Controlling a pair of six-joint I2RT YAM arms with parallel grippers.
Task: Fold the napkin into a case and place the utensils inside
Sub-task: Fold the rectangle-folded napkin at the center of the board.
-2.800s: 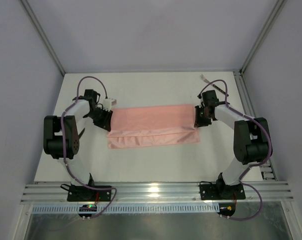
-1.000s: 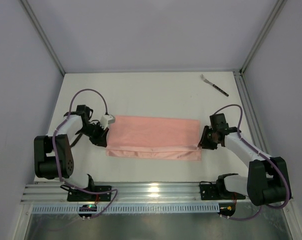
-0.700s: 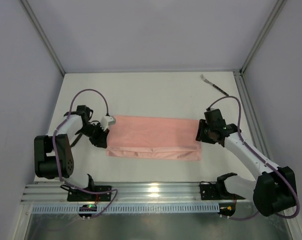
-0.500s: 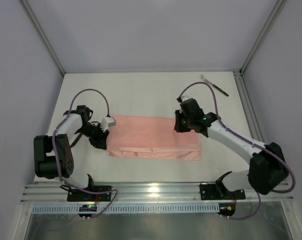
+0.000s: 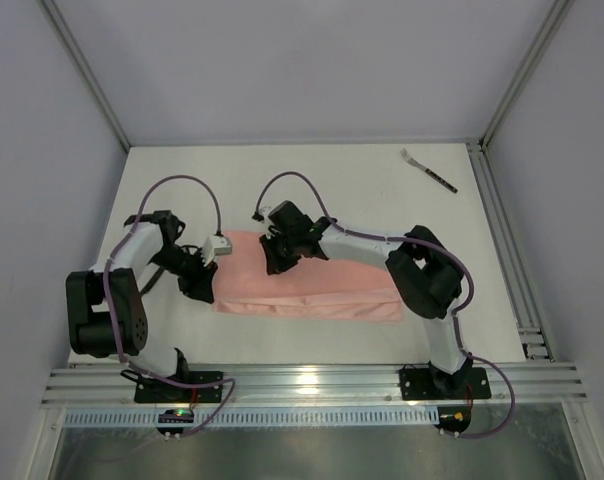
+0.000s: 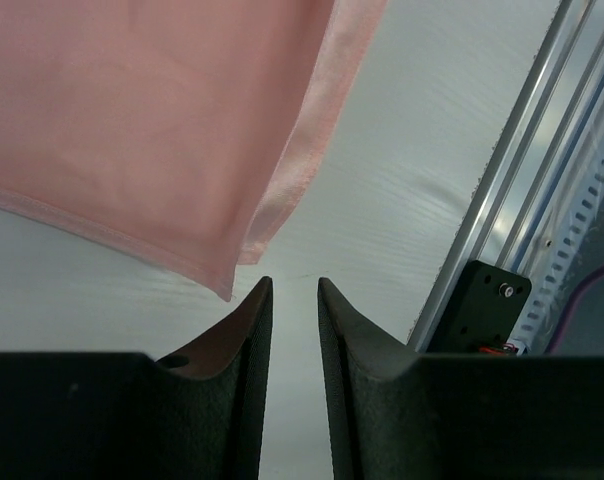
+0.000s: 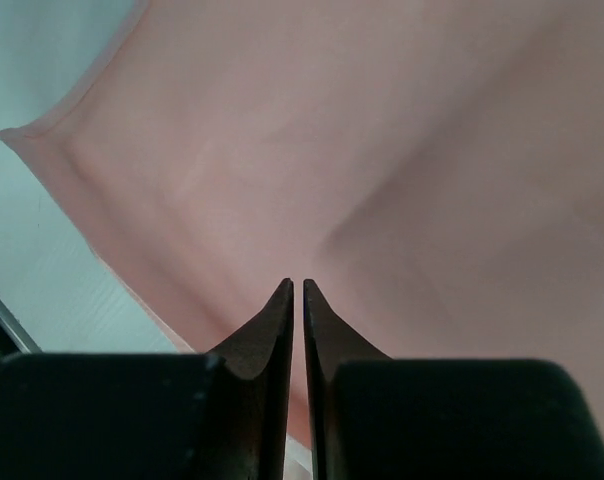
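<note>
Table (image 5: 312,180): white.
Napkin (image 5: 312,285): pink, folded into a long strip, with a lower layer showing along its near edge.
Right arm (image 5: 362,240): stretched leftward across napkin. Right gripper (image 7: 298,285) over its left part, jaws all but closed, no cloth seen pinched.
Left arm (image 5: 132,255): bent. Left gripper (image 6: 294,285) just off napkin's near-left corner, jaws slightly parted, empty.
Fork (image 5: 428,170): beyond napkin's far-right corner, well apart.

1. My white counter (image 5: 312,190) lay flat and matte under soft, even light.
2. Pale grey walls (image 5: 302,60) closed me in on three sides.
3. Silvery aluminium rails (image 5: 312,382) ran along the near edge.
4. Slim metal posts (image 5: 85,78) framed the back corners.
</note>
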